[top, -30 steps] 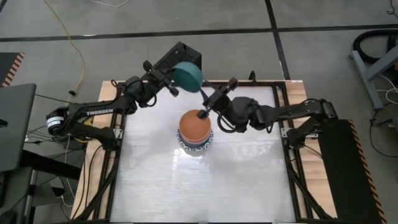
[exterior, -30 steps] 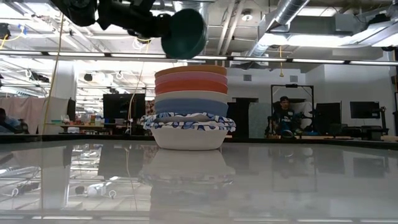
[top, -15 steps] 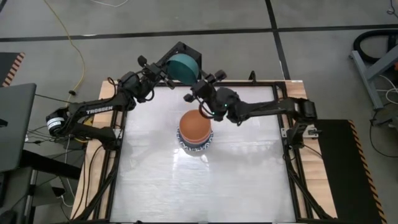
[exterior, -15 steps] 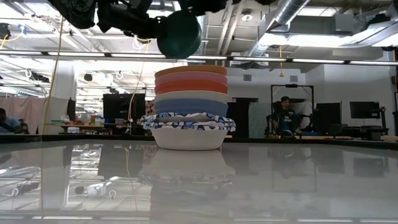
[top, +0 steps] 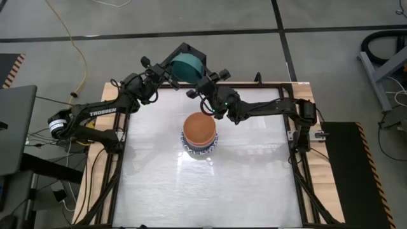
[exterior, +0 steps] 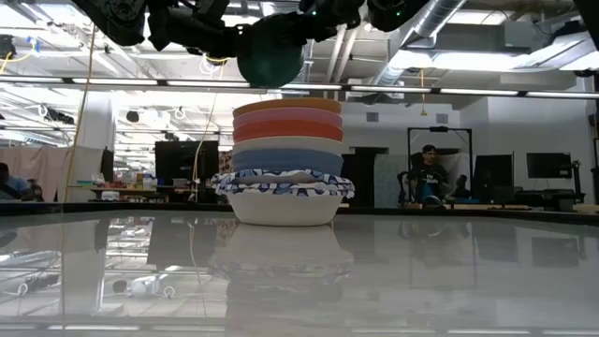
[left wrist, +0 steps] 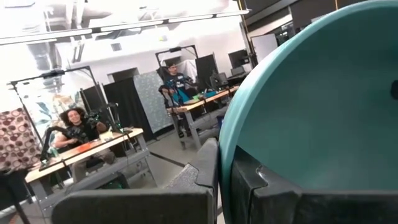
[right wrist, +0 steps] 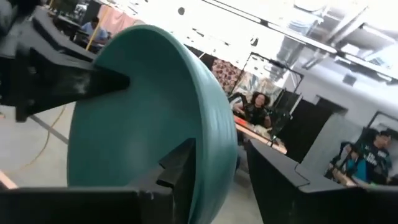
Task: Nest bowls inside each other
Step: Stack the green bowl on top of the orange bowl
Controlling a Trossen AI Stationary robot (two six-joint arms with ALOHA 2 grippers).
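The dark green bowl hangs tilted on its side above the far edge of the table, held up in the air between both arms. The left gripper is clamped tight on its rim; in the left wrist view the rim runs down between that gripper's two dark fingers. The right gripper reaches in from the right with its fingers parted on either side of the opposite rim, one inside the bowl and one outside, as the right wrist view shows; whether they press on it I cannot tell. Nearer, in the middle of the table, stands the stack of bowls, the orange bowl on top and a white bowl with a blue-patterned rim at the bottom. Across the room behind, a person sits at a desk
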